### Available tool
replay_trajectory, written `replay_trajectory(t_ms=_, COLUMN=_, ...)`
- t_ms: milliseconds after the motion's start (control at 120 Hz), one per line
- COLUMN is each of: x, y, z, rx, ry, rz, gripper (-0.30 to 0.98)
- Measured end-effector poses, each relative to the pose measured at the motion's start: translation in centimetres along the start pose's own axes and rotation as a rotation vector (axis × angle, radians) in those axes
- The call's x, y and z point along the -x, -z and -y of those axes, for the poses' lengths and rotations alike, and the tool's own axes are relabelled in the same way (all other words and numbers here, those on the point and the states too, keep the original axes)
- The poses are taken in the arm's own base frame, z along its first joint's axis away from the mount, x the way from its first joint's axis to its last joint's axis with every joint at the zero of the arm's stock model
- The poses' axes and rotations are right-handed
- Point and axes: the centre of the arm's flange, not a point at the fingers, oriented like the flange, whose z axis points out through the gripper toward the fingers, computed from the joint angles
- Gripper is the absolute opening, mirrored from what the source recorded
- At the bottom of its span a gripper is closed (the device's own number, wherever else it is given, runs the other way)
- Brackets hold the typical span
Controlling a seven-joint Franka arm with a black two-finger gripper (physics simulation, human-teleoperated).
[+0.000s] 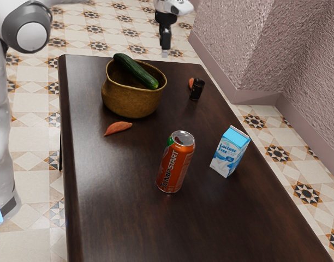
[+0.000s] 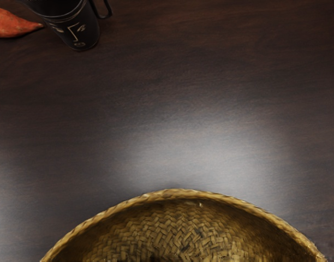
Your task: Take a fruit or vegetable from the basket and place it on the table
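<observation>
From where I stand, the claw (image 1: 165, 48) hangs in the air by the far end of the dark wooden worktop (image 1: 118, 207), pointing down, higher than the basket and apart from it. Whether it is wide or narrow I can't tell from here. The cucumber (image 1: 135, 71) is in the woven basket (image 1: 133, 102), slanting across the mouth, one end jutting up past the rim toward the exterior view's left. The wrist view looks down on a curve of that rim and the plaited inner wall.

A sweet potato (image 1: 118, 127) lies on the worktop near the basket, on the side toward the camera. A second sweet potato (image 1: 191, 83) sits right by the black mug (image 1: 197, 89), partly behind it in the exterior view; the wrist view picks out the mug's handle and the face drawn on its side. Closer to the exterior camera, an orange Jumpstart can (image 1: 176, 162) stands upright, and toward the exterior view's right of it stands a blue-and-white Lactose Free carton (image 1: 230, 152), also upright.
</observation>
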Motion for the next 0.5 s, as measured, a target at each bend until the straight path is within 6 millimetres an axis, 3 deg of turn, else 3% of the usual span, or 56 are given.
replay_trajectory(t_ms=183, x=2.9, y=-1.1, z=-1.1, rx=-0.002, ry=-0.244, rz=0.021, gripper=0.69)
replay_trajectory(t_ms=358, x=3.8, y=-2.7, z=-1.9, rx=-0.005, ry=-0.433, rz=0.033, gripper=0.69)
replay_trajectory(t_ms=500, x=3.1, y=-2.7, z=-2.8, rx=-0.023, ry=-0.594, rz=0.029, gripper=0.69)
